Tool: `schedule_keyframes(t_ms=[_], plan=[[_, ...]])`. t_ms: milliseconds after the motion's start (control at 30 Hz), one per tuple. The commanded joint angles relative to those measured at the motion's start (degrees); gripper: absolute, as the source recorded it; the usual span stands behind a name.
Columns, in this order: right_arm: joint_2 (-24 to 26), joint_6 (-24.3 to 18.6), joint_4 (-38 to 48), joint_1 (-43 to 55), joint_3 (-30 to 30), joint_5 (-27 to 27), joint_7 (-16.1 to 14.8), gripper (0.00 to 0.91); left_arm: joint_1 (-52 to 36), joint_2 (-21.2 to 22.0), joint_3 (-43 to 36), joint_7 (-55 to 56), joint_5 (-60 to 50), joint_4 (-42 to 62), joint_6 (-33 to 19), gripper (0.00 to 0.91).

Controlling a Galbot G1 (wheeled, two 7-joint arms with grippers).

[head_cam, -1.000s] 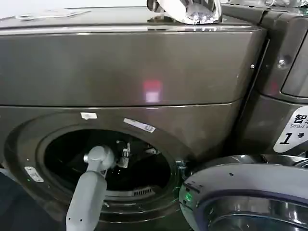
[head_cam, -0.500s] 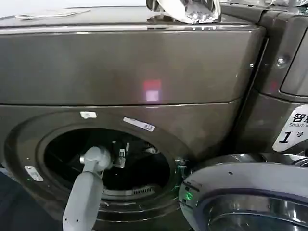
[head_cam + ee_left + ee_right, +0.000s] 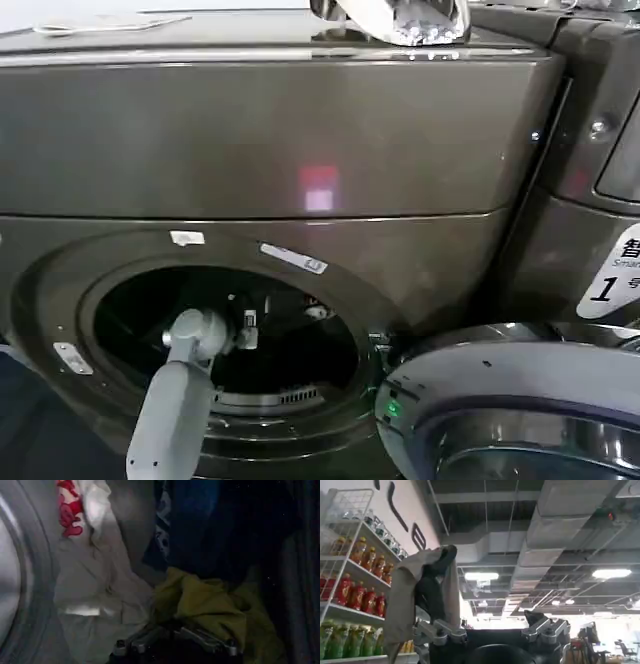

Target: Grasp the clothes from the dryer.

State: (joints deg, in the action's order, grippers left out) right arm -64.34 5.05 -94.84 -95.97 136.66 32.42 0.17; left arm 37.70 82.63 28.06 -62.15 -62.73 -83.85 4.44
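Observation:
The dryer [image 3: 300,140] is the bronze-grey machine in the head view, its round porthole [image 3: 220,330] open. My left arm reaches through the porthole, and my left gripper [image 3: 248,322] is inside the dark drum. In the left wrist view the clothes lie in the drum: a yellow-green piece [image 3: 210,602] and a white piece with red marks [image 3: 75,520]. My left gripper [image 3: 170,626] has its fingers drawn together on the near edge of the yellow-green piece. My right gripper [image 3: 487,617] points up at the ceiling, open, with a grey-beige cloth [image 3: 417,595] hanging behind one finger.
The dryer's open door [image 3: 520,410] sticks out at the lower right. A second machine with a white "1" sticker [image 3: 612,280] stands to the right. A shiny crumpled bag [image 3: 390,18] lies on the dryer's top. Dark blue fabric [image 3: 190,525] lies deeper in the drum. Shelves of bottles [image 3: 350,595] show in the right wrist view.
My left arm's wrist has slid a little to the left and down within the porthole. The door and the machines keep their places.

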Motion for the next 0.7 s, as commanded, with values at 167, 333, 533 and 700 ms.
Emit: schedule_keyframes(t_ms=[167,333,533,700], plan=[[-0.2,-0.1,-0.4,0.2,-0.6,-0.2,-0.1,0.907,-0.7,1.9,0.7,32.0,17.8,-2.2,12.6,0.0],[-0.1,-0.1,-0.4,0.1,-0.6,-0.2,-0.1,0.907,0.2,2.3,0.7,34.4,21.0,-5.4,14.4,0.0],[-0.2,-0.3,-0.6,0.4,-1.1,-0.4,-0.2,0.907,-0.1,3.1,-0.4,46.1,30.7,-8.7,16.1,0.0],[-0.4,-0.3,-0.8,0.3,-1.1,-0.4,-0.4,0.907,0.3,4.7,-0.5,56.5,40.1,-10.9,18.6,0.0]])
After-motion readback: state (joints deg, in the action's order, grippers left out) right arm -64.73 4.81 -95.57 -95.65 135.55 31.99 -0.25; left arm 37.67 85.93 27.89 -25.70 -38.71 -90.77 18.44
